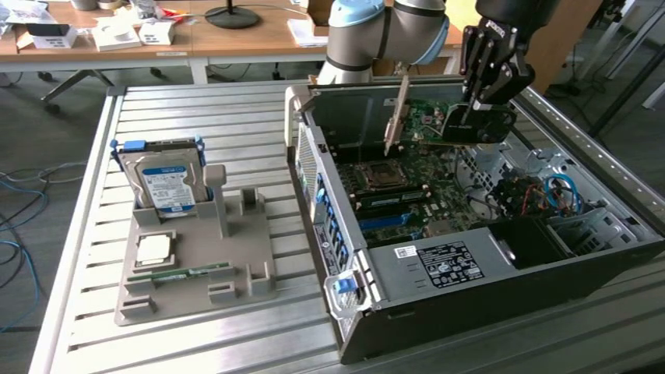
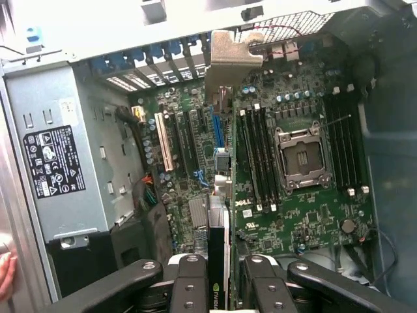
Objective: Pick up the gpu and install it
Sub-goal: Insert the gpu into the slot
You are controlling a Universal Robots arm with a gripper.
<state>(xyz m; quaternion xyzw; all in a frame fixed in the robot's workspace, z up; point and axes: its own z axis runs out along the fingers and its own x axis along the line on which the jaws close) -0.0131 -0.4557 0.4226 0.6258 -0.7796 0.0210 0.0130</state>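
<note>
The gpu (image 1: 398, 117) hangs on edge above the open computer case (image 1: 343, 234), its silver end bracket toward the case's rear wall. My gripper (image 1: 465, 131) is shut on the card's other end from above. In the wrist view the gpu (image 2: 220, 222) runs edge-on away from my gripper (image 2: 219, 283), and its bracket (image 2: 229, 55) sits near the rear slot openings. One black finger (image 2: 189, 280) presses each side of the card. The card hangs over the motherboard's expansion slots (image 2: 195, 140); its edge touches no slot.
Case holds the motherboard (image 1: 410, 191), an empty CPU socket (image 2: 301, 156), the power supply (image 2: 62, 163) and loose cables (image 1: 550, 195). On the exterior view's left, a grey fixture (image 1: 244, 269) carries a blue-labelled hard drive (image 1: 167, 183), a processor (image 1: 156, 249) and a memory stick (image 1: 192, 273). A hand (image 2: 5, 274) shows beside the case.
</note>
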